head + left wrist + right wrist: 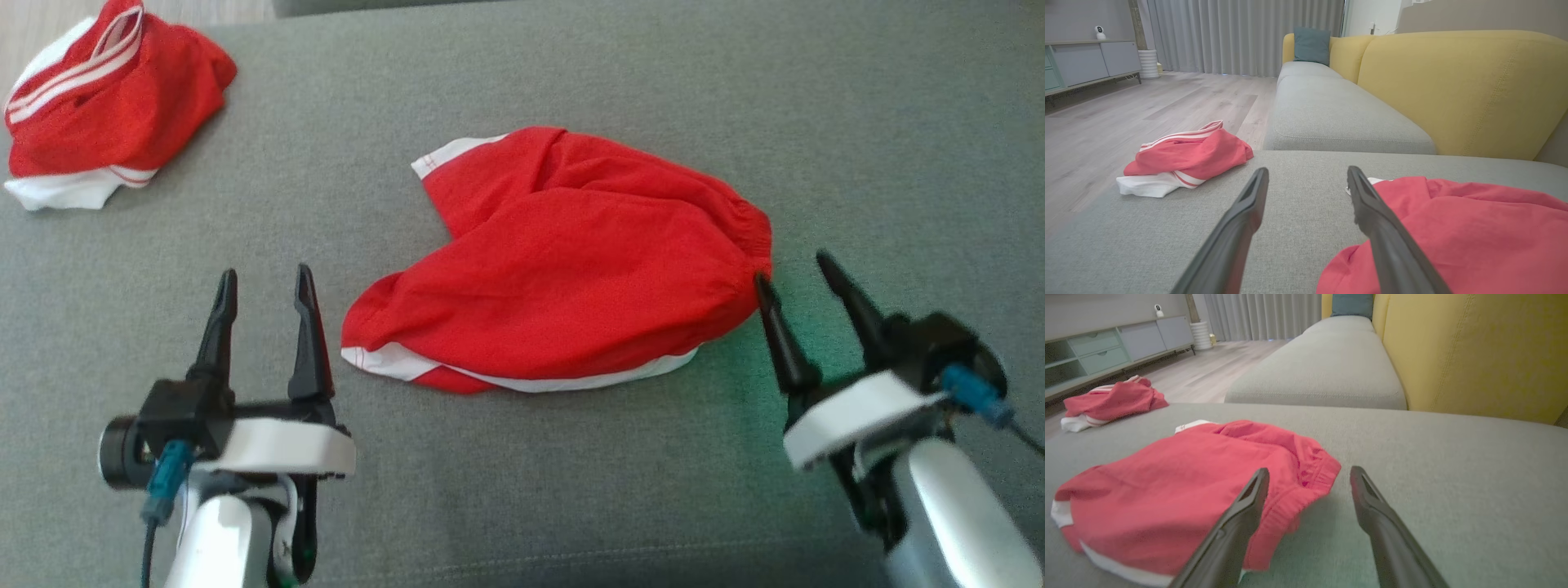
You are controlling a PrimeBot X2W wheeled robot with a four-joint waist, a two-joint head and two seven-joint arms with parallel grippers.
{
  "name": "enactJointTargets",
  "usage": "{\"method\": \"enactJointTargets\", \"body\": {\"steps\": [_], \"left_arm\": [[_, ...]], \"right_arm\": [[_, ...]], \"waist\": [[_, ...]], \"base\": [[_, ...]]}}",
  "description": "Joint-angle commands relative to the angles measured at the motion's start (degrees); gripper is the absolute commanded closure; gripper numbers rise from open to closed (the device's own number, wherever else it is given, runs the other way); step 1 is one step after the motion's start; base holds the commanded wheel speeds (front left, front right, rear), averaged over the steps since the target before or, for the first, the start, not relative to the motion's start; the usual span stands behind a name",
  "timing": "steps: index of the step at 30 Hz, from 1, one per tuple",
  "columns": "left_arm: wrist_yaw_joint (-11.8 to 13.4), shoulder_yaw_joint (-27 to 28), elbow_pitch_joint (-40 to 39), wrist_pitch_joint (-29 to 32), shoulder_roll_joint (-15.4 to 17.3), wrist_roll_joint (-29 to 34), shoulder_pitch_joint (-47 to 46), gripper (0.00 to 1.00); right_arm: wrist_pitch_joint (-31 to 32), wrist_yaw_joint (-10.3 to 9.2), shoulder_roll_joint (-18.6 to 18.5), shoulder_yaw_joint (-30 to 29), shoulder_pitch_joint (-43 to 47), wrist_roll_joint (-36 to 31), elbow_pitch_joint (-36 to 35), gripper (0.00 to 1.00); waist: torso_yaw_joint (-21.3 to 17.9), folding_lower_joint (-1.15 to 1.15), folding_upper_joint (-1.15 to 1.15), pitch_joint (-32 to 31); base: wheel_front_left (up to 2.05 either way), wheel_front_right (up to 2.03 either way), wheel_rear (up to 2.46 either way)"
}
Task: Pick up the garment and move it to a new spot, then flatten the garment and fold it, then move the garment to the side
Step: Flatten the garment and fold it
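Red garment crumpled in the middle of the grey cushion.
Left gripper and right gripper flank it, both spread and empty; second garment at far-left corner.

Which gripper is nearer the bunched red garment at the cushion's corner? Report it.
Left. The left gripper sits short of the bunched garment; the right gripper is beyond the spread shorts, at their waistband.
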Motion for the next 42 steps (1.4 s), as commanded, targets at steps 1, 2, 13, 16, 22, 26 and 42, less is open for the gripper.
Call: {"method": "enactJointTargets", "body": {"steps": [1, 2, 13, 16, 22, 26, 42], "left_arm": [[-0.3, 1.7, -1.6, -0.7, 0.1, 0.6, -0.1, 0.00], [-0.4, 1.6, -1.6, -0.7, 0.1, 0.6, 0.0, 0.00], [-0.8, 0.6, -2.0, -0.7, 0.1, 1.2, -0.2, 0.00], [-0.8, 0.4, -2.0, -0.7, 0.1, 1.2, 0.0, 0.00], [-0.5, 0.4, -2.3, -0.7, 0.1, 1.2, 0.3, 0.00], [-0.5, 0.4, -2.7, -0.7, 0.1, 1.1, 0.2, 0.00], [0.5, -1.6, -3.7, -0.7, 0.1, -0.3, -1.2, 0.00]], "right_arm": [[1.6, -0.05, -0.4, 1.1, 1.8, -0.5, -3.4, 0.00], [2.6, -0.05, -0.6, 1.4, 2.9, -0.1, -4.3, 0.00], [7.1, -0.05, -1.9, 6.0, 1.7, 4.2, -3.3, 0.00], [6.9, -0.05, -2.0, 6.8, 0.4, 4.5, -2.0, 0.00], [5.9, -0.05, -2.7, 10.1, -3.9, 5.3, 0.3, 0.18], [5.5, -0.05, -3.0, 11.3, -6.9, 5.4, 1.2, 0.89], [6.9, -0.05, -2.2, 7.3, -24.7, 5.2, 16.7, 1.00]], "waist": [[-0.3, 0.00, 0.00, -0.6], [-0.3, 0.00, 0.00, -0.7], [1.3, 0.00, 0.00, 0.3], [1.8, 0.00, 0.00, 0.4], [3.2, 0.00, 0.00, 0.5], [4.2, 0.00, 0.00, 0.8], [8.8, 0.00, 0.00, 4.0]], "base": [[0.00, 0.00, 0.00], [0.00, 0.00, 0.00], [0.00, 0.00, 0.00], [0.00, 0.00, 0.00], [0.00, 0.00, 0.00], [0.00, 0.00, 0.00], [0.00, 0.00, 0.00]]}}
